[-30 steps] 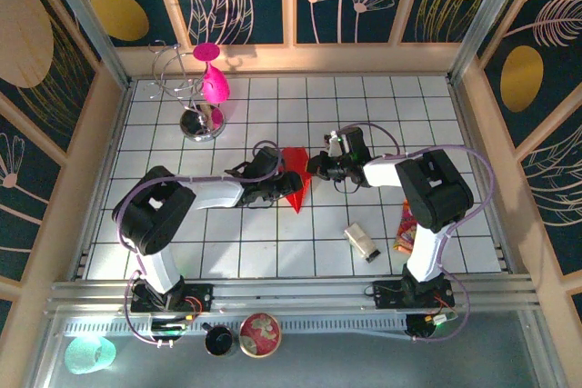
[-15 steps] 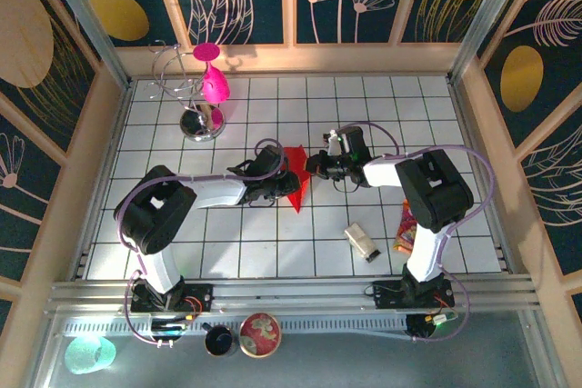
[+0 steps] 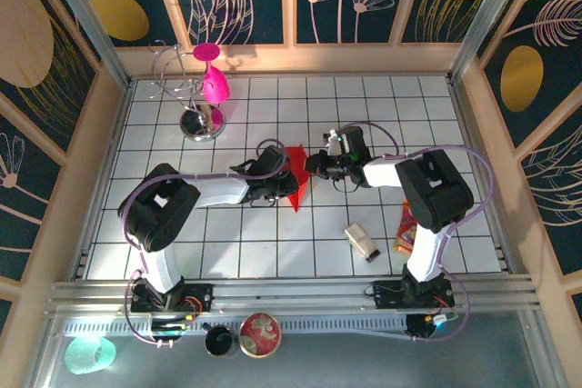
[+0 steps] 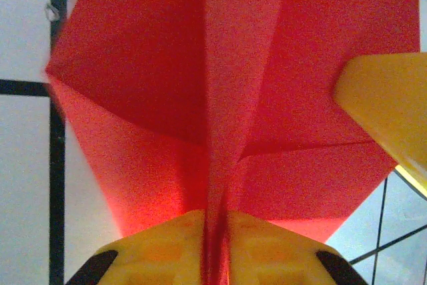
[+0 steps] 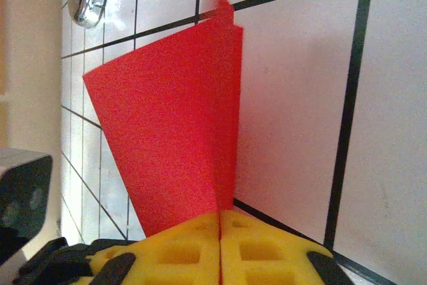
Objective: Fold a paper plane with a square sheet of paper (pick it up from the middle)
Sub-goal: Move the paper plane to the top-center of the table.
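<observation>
The paper plane (image 3: 296,181) sits mid-frame on the tiled table (image 3: 409,115). The left gripper (image 4: 215,258) pinches its centre fold, and the right gripper (image 5: 220,231) is closed on one edge. If the two pull against each other, the thin paper may tear or slip and the creases may spring open. The pink goblet (image 3: 215,84) at upper left and the snack packet (image 3: 406,224) at lower right are well apart from the plane, so neither blocks the work.

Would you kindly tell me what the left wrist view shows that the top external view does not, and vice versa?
Left wrist view: the centre crease of the paper plane pinched in the left end effector, folded flaps spreading either side. Top external view: the magenta goblet and the snack packet. Both: the red plane on the white tiled table.
</observation>
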Controlling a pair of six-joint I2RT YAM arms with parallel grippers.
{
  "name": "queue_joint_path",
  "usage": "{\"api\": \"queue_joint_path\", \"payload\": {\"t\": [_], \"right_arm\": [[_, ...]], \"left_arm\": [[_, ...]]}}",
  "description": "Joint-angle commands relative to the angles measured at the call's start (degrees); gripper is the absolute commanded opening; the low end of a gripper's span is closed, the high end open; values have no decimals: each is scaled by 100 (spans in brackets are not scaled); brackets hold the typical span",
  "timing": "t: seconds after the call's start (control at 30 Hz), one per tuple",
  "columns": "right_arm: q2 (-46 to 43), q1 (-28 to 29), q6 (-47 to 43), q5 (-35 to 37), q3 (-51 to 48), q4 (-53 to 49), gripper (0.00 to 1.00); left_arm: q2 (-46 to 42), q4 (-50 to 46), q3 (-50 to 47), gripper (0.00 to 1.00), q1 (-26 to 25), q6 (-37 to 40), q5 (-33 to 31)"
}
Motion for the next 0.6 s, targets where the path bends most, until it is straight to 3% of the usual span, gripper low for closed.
{"api": "queue_joint_path", "payload": {"t": [0.0, 0.27, 0.43, 0.57], "right_arm": [[-471, -13, -131, 305, -83, -192, 18], [-1630, -391, -526, 1732, -543, -564, 58], [-2330, -793, -753, 2369, -891, -573, 70], [-2668, -1117, -852, 2486, -1066, -584, 72]], "left_arm": [[-2, -259, 108, 11, -36, 126, -189], [-21, -1237, 1012, 9, -25, 778, -970], [407, -2192, 2086, 8, 6, 1387, -1564], [1071, -2833, 3122, 8, 164, 1874, -1720]]}}
